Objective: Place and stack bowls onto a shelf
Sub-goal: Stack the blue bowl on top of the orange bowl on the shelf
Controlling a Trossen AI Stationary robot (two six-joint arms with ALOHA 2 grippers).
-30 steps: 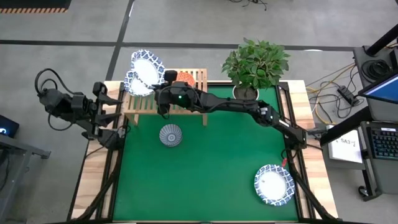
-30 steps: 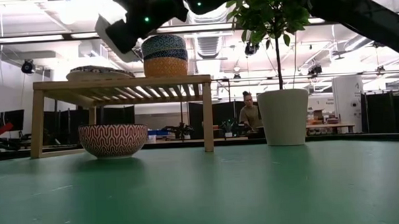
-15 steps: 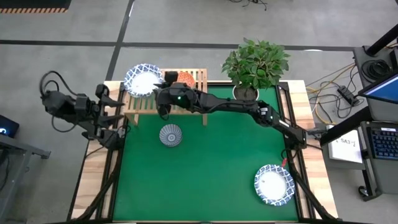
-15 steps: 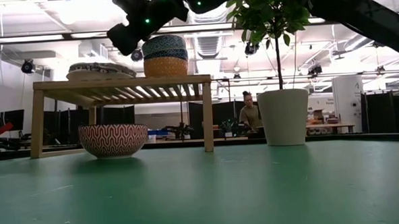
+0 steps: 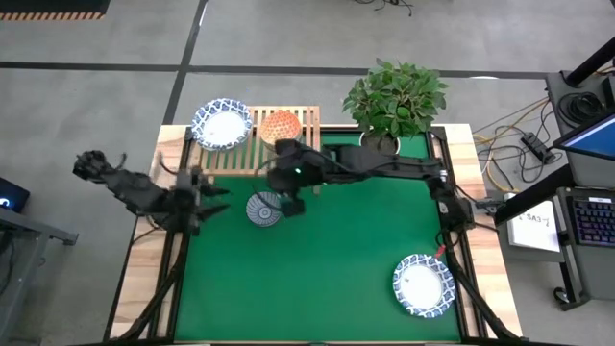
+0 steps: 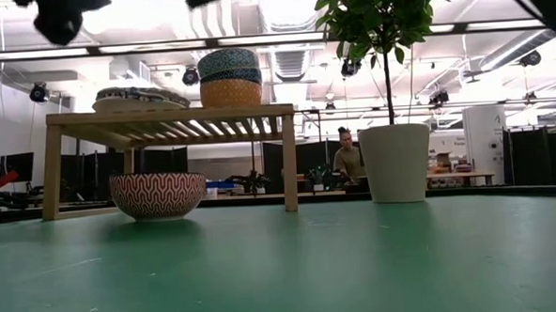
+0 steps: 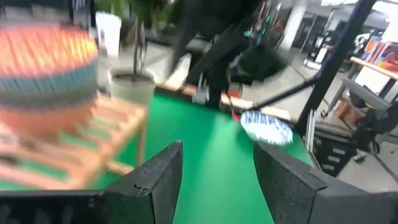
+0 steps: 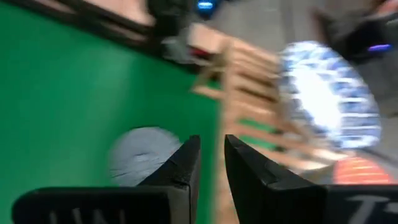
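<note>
The right gripper [image 5: 288, 205], fingers nearly pressed together and empty, is shown just beside the grey-blue bowl [image 5: 263, 209] near the shelf [image 5: 307, 125], while the left gripper [image 5: 207, 198] is held spread; a hasty descent may clip the rim and tip it

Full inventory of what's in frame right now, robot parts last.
shelf: one, light wood, back left of the mat
wide bowls: stack, white with blue rims, shelf's left end; number unclear
deep bowls: two stacked, grey-blue on yellow-orange, on the shelf
red-patterned bowl: one, on the mat in front of the shelf
lone wide bowl: one, white and blue, mat's front right
plant: one, green, white pot, right of the shelf
person: one, far back in the room
left pincer: open, at the mat's left edge
right pincer: above the red-patterned bowl
</note>
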